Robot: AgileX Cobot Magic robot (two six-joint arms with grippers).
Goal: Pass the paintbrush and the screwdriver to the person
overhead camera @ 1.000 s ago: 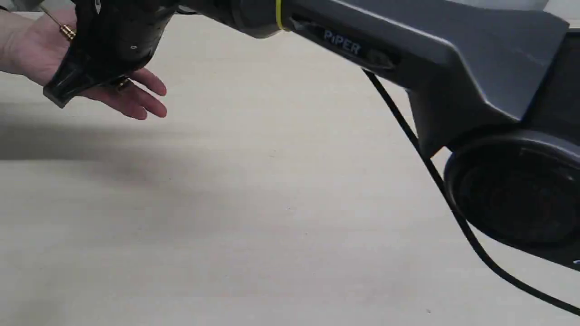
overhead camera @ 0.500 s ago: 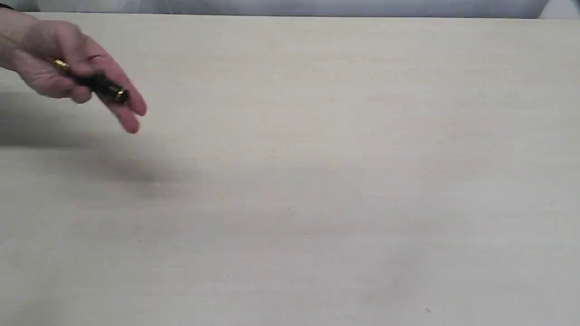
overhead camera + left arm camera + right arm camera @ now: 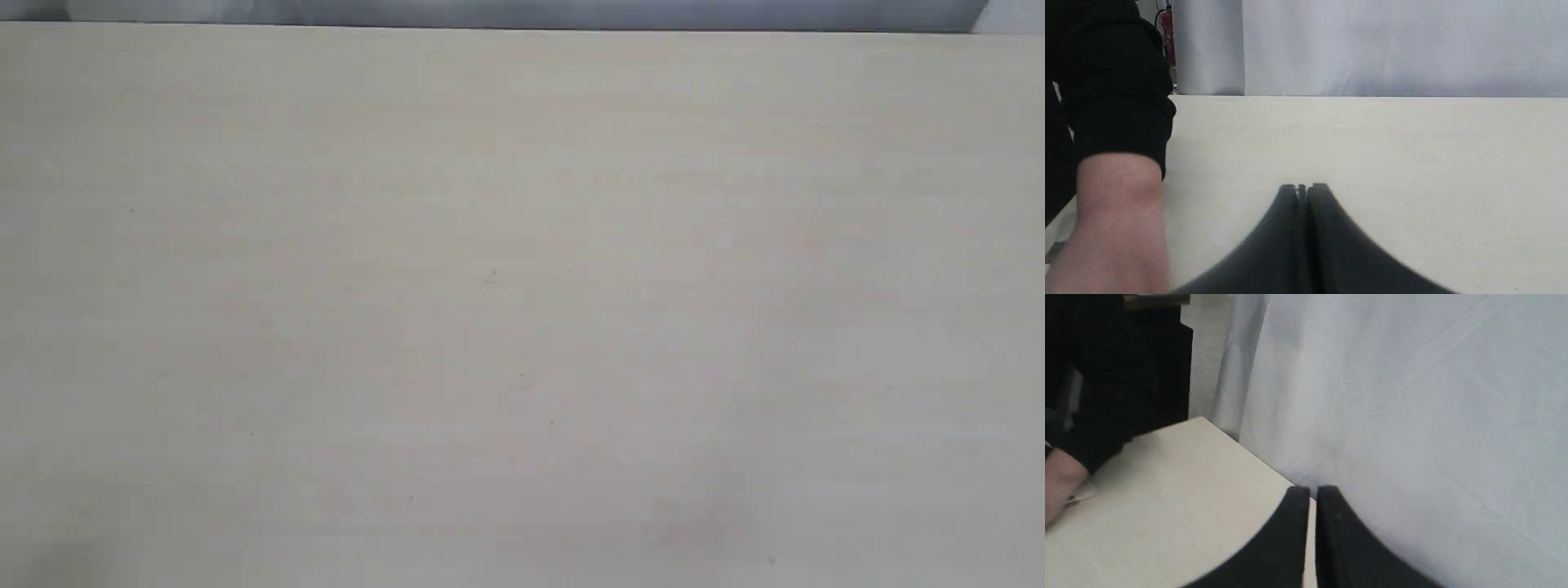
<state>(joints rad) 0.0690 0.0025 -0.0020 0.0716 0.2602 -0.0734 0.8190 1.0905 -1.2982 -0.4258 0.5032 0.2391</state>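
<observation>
The exterior view holds only the pale table top (image 3: 522, 327); neither the paintbrush, the screwdriver nor any arm appears there. My left gripper (image 3: 1302, 187) hovers low over the table, shut with nothing between its fingers. Close beside it is the person's bare forearm (image 3: 1118, 212) with a black sleeve cuff (image 3: 1118, 122). My right gripper (image 3: 1312, 490) is shut and empty, raised high, well short of the table's far edge. The person's hand (image 3: 1059, 477) shows at the border of the right wrist view, with a small silvery bit beside it that I cannot identify.
A white curtain (image 3: 1412, 396) hangs behind the table's far edge (image 3: 1372, 96). A red extinguisher (image 3: 1169, 36) stands beyond the curtain's end. The person's dark-clothed body (image 3: 1118, 375) fills the table's left corner.
My right arm has pulled out of the exterior view. The person's hand closed on the screwdriver and withdrew to the left, leaving that view bare.
</observation>
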